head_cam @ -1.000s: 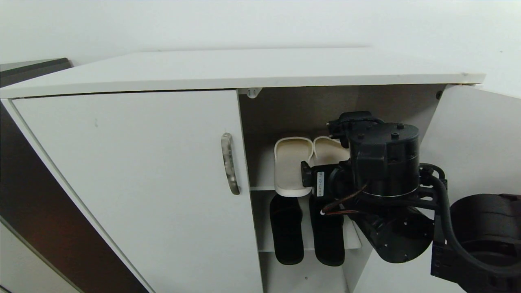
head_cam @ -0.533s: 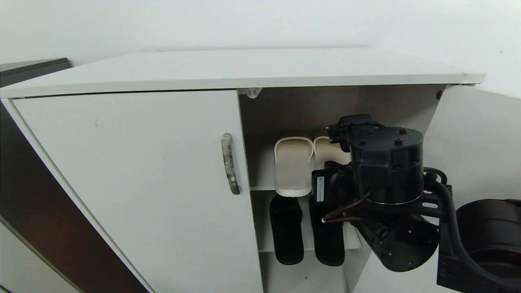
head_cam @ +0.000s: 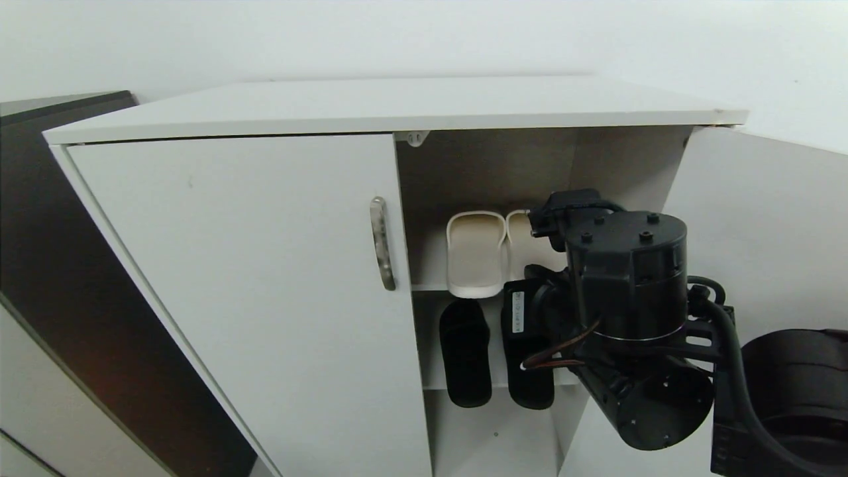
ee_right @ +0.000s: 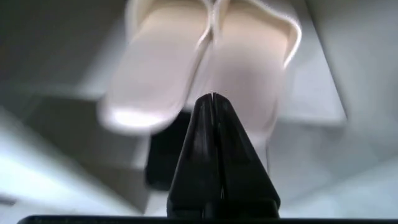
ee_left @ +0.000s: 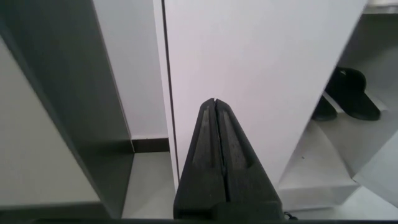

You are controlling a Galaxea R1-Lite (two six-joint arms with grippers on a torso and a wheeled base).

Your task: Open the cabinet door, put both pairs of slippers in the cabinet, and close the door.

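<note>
Both pairs looked shelved: cream foam slippers sat just beyond the right gripper, fingers clenched, empty; black rubber slippers lay below them. Left gripper clenched, empty, facing the shut white left door. Next move likely: back out, push the open white right door closed.

Two cream slippers, two black slippers, one cabinet, two doors, one handle
</note>
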